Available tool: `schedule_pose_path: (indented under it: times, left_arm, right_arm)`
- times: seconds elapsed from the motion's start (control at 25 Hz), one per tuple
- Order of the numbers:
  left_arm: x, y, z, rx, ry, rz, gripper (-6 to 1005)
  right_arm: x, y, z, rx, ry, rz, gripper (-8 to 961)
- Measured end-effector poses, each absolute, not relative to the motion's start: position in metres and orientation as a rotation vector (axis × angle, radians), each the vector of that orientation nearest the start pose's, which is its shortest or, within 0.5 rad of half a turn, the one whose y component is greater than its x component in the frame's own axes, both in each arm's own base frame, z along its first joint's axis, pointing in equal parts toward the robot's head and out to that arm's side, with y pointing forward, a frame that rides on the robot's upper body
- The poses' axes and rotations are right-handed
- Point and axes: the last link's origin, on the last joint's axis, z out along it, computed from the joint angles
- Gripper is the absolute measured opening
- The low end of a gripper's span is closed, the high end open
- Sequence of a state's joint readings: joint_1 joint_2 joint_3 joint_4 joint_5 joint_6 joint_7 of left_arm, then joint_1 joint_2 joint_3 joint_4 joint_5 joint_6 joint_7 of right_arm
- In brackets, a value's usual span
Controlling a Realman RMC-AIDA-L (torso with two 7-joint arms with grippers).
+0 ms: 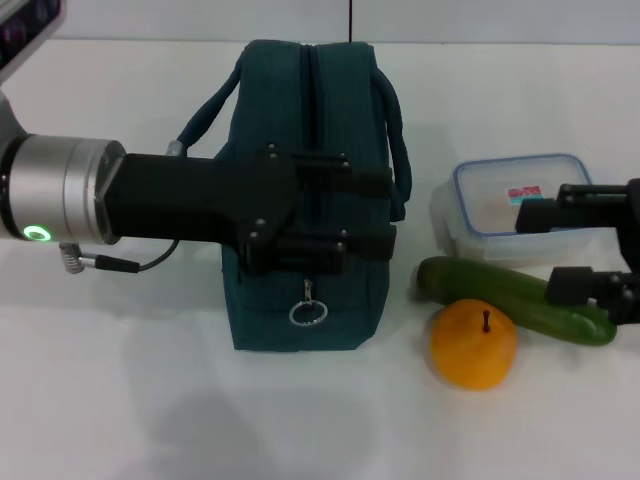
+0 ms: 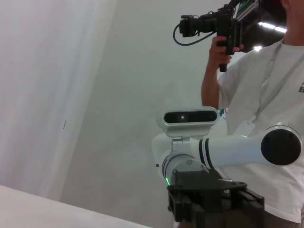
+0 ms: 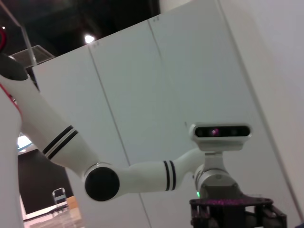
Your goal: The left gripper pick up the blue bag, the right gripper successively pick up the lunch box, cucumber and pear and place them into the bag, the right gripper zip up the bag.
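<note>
The opening step is in hand: the left gripper point(image 1: 365, 213) reaches in from the left edge of the head view across the top of the blue bag point(image 1: 300, 310), which stands upright at centre frame with its zipper closed and its ring pull point(image 1: 308, 312) hanging on the near end panel. The gripper's two black fingers lie spread, one over the zipper line toward the far end and one nearer the camera, with bag fabric showing between them. They look open and hold nothing as far as I can judge; whether they touch the bag cannot be told.

At the right edge the right gripper point(image 1: 582, 245) sits above the lunch box point(image 1: 495, 205) and the cucumber point(image 1: 480, 283), its fingers apart and empty. The cucumber lies just in front of the lunch box, and the pear point(image 1: 473, 343) rests against the cucumber's near side, lower right of centre.

Next, the left gripper probably needs to close on a handle point(image 1: 205, 110) or the top of the bag and steady it. The zipper must also be open before anything goes in.

Both wrist views show only walls, the opposite arm and, in the left one, a person with a camera point(image 2: 209, 23), and a strip of the table. The left arm hides much of the bag's top.
</note>
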State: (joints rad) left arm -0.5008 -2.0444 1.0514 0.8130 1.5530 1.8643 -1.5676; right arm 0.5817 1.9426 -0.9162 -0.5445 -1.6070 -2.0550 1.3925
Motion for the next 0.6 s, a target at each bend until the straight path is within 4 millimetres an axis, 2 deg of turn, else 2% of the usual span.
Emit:
schedule_pose_path:
  times: [0.6]
  left_arm:
    - [-0.197, 0.290, 0.024, -2.983, -0.452, -1.188, 641]
  right_arm:
    - [0.196, 0.297, 0.031, -3.079, 0.321, 1.297, 635]
